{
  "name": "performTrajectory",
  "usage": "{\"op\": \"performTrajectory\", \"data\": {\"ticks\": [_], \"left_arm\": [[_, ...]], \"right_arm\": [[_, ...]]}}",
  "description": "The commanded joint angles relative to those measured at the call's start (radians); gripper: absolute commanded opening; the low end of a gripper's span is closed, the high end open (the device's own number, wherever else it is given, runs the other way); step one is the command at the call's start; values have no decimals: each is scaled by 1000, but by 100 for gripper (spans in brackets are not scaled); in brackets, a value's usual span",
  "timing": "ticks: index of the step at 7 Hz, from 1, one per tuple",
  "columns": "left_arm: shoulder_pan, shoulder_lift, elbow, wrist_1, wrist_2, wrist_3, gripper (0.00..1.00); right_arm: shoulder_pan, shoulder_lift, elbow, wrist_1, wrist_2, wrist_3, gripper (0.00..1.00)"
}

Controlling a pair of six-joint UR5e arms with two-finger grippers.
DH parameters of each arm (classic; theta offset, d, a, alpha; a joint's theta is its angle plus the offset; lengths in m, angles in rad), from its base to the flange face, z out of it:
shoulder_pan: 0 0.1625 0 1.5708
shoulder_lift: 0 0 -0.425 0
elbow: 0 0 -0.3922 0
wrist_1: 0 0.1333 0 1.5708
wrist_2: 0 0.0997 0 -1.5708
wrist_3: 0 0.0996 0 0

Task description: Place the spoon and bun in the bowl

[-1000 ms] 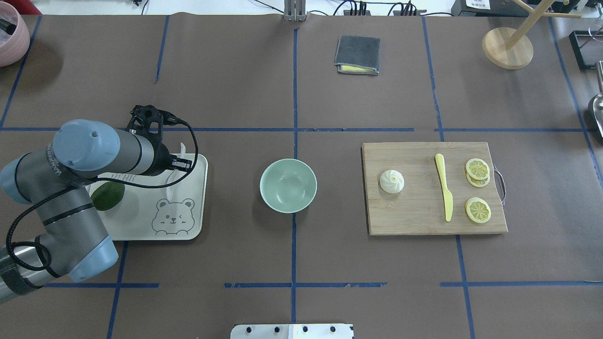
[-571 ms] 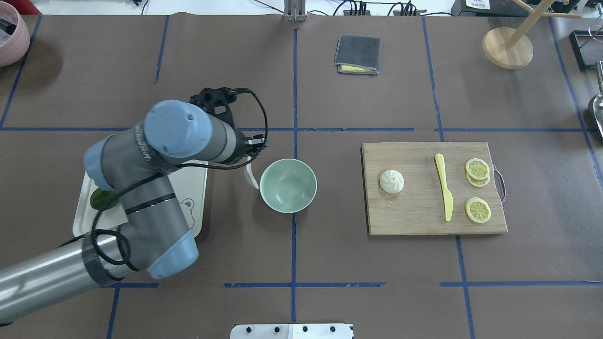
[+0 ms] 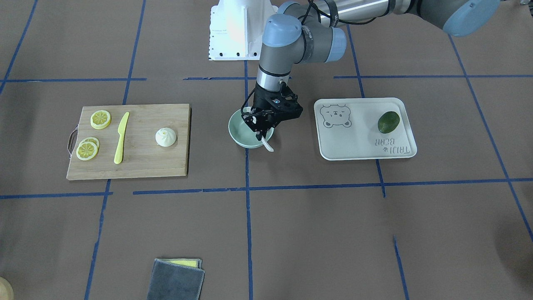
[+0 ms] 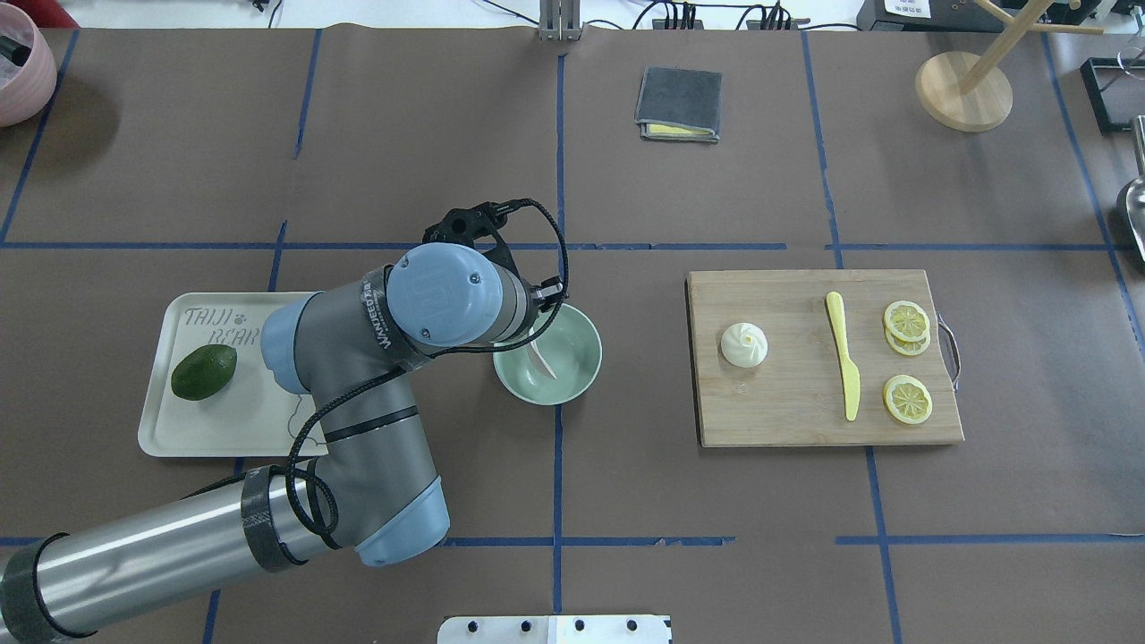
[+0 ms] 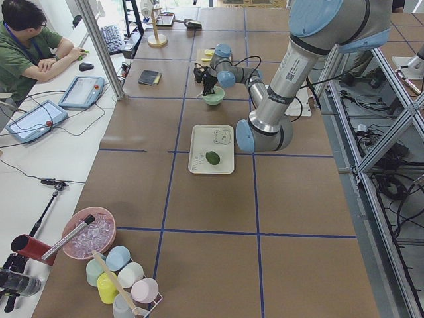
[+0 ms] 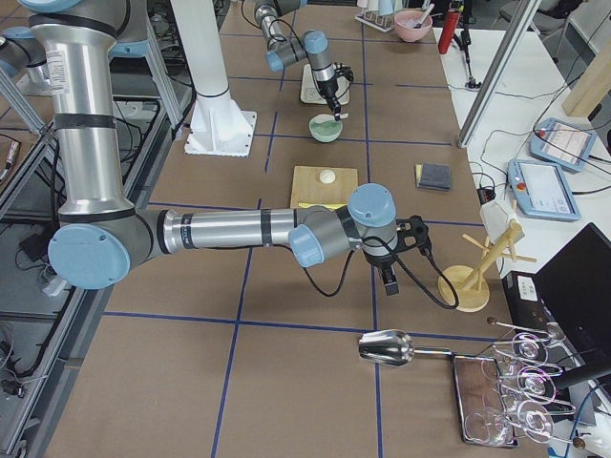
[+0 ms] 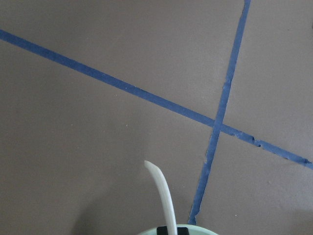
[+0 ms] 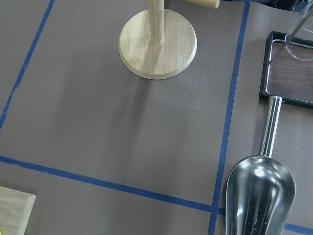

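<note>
My left gripper point(image 3: 262, 131) is shut on the off-white spoon point(image 3: 267, 146) and holds it over the pale mint-green bowl point(image 4: 580, 345) at the table's middle. The spoon point(image 4: 540, 356) shows inside the bowl's outline in the overhead view. In the left wrist view its thin end point(image 7: 164, 198) sticks out past the bowl's rim point(image 7: 146, 231). The white bun point(image 4: 744, 344) lies on the left part of the wooden cutting board point(image 4: 787, 407), apart from the bowl. My right gripper point(image 6: 389, 277) hovers far right near the wooden stand; I cannot tell whether it is open or shut.
A yellow knife point(image 4: 843, 353) and lemon slices point(image 4: 907, 320) lie on the board. A white tray point(image 4: 233, 425) with an avocado point(image 4: 204, 371) sits left of the bowl. A grey cloth point(image 4: 679, 104), a wooden stand point(image 4: 963, 89) and a metal scoop point(image 8: 259, 196) lie further off.
My left arm has swung right from the tray with the spoon and now holds it over the bowl. The bun and the bowl have not moved.
</note>
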Motion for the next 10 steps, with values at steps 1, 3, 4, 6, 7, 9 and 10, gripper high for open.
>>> {"op": "performTrajectory", "data": {"ticks": [1, 3, 4, 6, 7, 9, 10], "left_arm": [[2, 34, -34, 6, 16, 117, 100], [-86, 178, -210, 6, -6, 519, 100], [-202, 233, -246, 7, -113, 761, 100], [-574, 408, -240, -2, -412, 1372, 100], [-790, 457, -167, 16, -583, 1527, 100], [-1009, 528, 10, 93, -677, 1679, 100], [-1138, 531, 69, 127, -677, 1757, 100]], "right_arm": [[0, -2, 12, 27, 2, -4, 100], [-35, -2, 9, 87, 3, 22, 100], [-82, 9, 18, 98, -1, 60, 100], [-181, 35, 32, 181, 5, 109, 100], [-224, 38, 65, 179, 3, 155, 100], [-320, 105, 144, 167, 0, 364, 100], [-384, 156, 158, 161, -6, 472, 100]]}}
